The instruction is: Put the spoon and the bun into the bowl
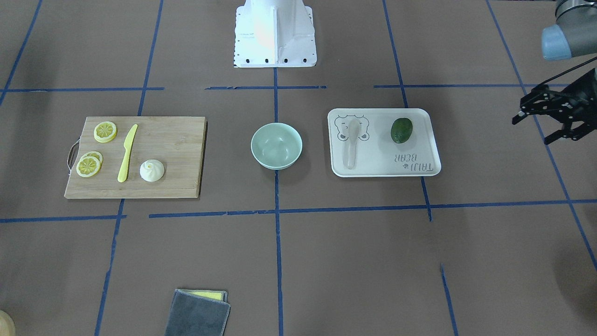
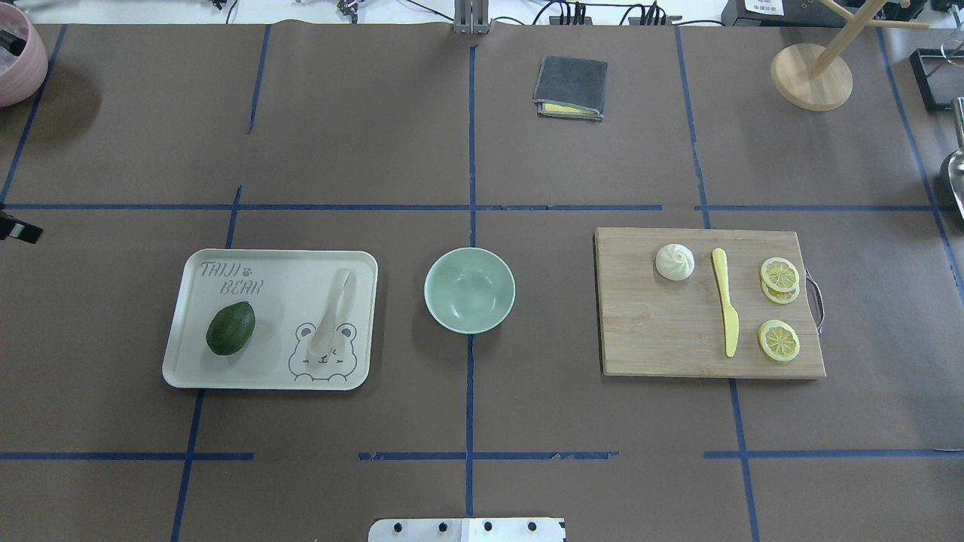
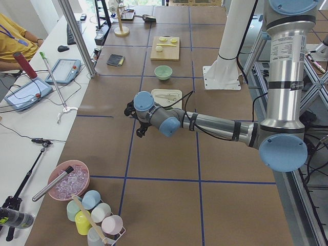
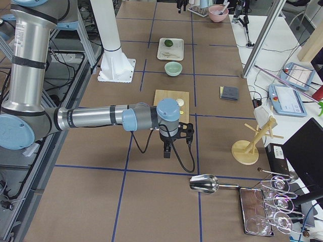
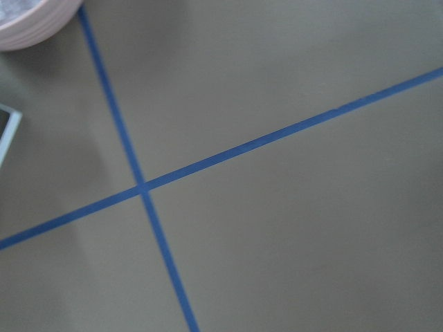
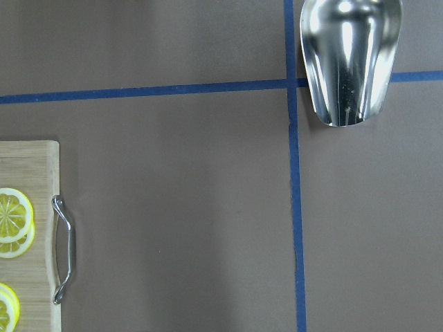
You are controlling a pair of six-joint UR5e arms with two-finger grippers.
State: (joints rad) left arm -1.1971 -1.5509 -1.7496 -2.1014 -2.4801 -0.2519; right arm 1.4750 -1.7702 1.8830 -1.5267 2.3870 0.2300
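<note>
Nothing's in the mint green bowl point(image 1: 276, 145) yet. It sits empty in the middle of the table, right on a blue tape line.

The cream soup spoon point(image 1: 351, 140) is lying flat on the cream bear-print tray point(image 1: 378, 158) on the robot's left side of the bowl, with its scoop over the bear's face and its handle pointing away from the robot. An avocado point(image 1: 401, 130) shares the tray, apart from the spoon.

The little white swirled bun point(image 1: 152, 170) is on the wooden cutting board point(image 1: 182, 149) on the other side of the bowl. It's just beside a yellow plastic knife point(image 1: 127, 152), and the lemon slices point(image 1: 105, 131) are on the far side of that knife.

The left gripper point(image 1: 534, 130) hangs over bare table well out past the tray, toward the table's end. Its fingers are spread with nothing between them, and its wrist camera just sees brown paper, crossing tape lines and the rim of a pink bowl point(image 5: 28, 21).

The right gripper point(image 4: 174, 143) hovers beyond the handle end of the cutting board. I only catch it from the side but it's spread open. Its wrist camera looks down on the board's metal handle point(image 6: 64, 249) and a shiny metal scoop point(image 6: 349, 59) lying on the table.

There's also a folded grey cloth point(image 2: 571, 86) on the far side of the table.
</note>
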